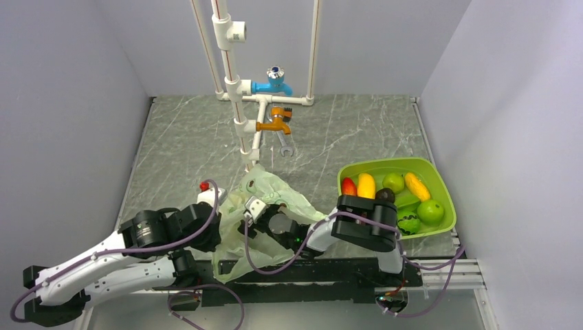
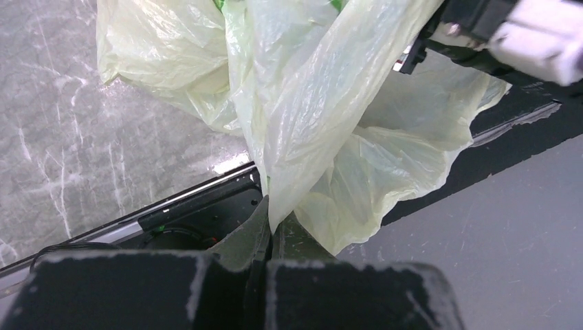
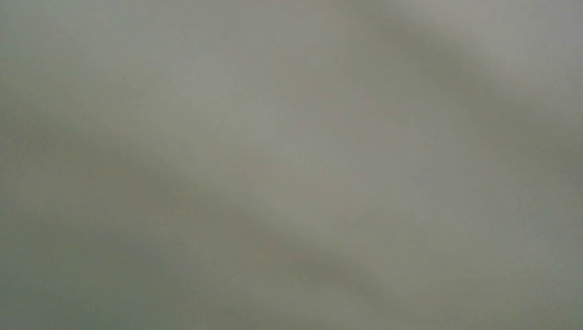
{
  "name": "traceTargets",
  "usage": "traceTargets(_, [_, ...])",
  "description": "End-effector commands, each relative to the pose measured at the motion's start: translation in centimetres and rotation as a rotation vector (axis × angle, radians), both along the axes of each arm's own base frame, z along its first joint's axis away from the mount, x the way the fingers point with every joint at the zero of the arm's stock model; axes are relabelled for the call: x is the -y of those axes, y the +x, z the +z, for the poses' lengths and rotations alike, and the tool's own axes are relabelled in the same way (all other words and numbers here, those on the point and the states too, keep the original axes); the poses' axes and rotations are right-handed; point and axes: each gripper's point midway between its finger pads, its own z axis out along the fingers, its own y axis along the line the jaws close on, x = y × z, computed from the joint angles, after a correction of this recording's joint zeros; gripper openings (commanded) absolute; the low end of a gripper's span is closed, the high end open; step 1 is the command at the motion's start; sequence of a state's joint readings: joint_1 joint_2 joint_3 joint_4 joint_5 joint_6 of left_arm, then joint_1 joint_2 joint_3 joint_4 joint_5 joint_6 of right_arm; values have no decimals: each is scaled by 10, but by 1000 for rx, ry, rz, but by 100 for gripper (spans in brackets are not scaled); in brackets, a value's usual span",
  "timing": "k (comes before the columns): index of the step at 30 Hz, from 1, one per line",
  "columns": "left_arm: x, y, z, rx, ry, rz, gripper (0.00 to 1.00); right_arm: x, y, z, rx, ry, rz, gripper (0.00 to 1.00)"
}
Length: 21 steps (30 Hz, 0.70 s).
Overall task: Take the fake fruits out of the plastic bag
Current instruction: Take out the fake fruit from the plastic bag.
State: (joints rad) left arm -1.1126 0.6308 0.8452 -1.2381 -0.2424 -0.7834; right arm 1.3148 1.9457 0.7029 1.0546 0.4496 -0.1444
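Observation:
The pale green plastic bag (image 1: 265,199) lies crumpled between the two arms near the table's front edge. My left gripper (image 2: 273,218) is shut on a fold of the plastic bag (image 2: 323,117) and pinches its edge. From the right, my right gripper (image 1: 257,212) reaches into the bag's folds. Its wrist view is a grey-green blur, so how its jaws stand does not show. Several fake fruits lie in the lime-green tray (image 1: 385,166): a red one (image 1: 349,186), a yellow one (image 1: 366,185) and a green one (image 1: 431,211). No fruit shows inside the bag.
A white pipe frame (image 1: 234,89) with a blue tap (image 1: 273,81) and an orange tap (image 1: 277,122) stands at the back. A wrench (image 1: 287,144) lies below the taps. A small red knob (image 1: 204,186) sits left of the bag. Grey walls close in both sides.

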Motion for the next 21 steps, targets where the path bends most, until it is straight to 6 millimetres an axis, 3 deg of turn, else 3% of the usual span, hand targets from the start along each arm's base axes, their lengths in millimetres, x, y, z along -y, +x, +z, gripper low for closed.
traceTargets(1, [5, 6, 17, 52, -81, 20, 0, -16, 1, 9, 89, 7, 89, 99])
traceTargets(11, [3, 4, 10, 32, -43, 19, 0, -22, 33, -16, 38, -21, 111, 99])
traceTargets(16, [2, 5, 11, 43, -70, 28, 0, -21, 36, -35, -5, -74, 139, 97])
traceTargets(21, [0, 3, 6, 35, -70, 38, 0, -19, 33, -53, -78, -104, 169, 85])
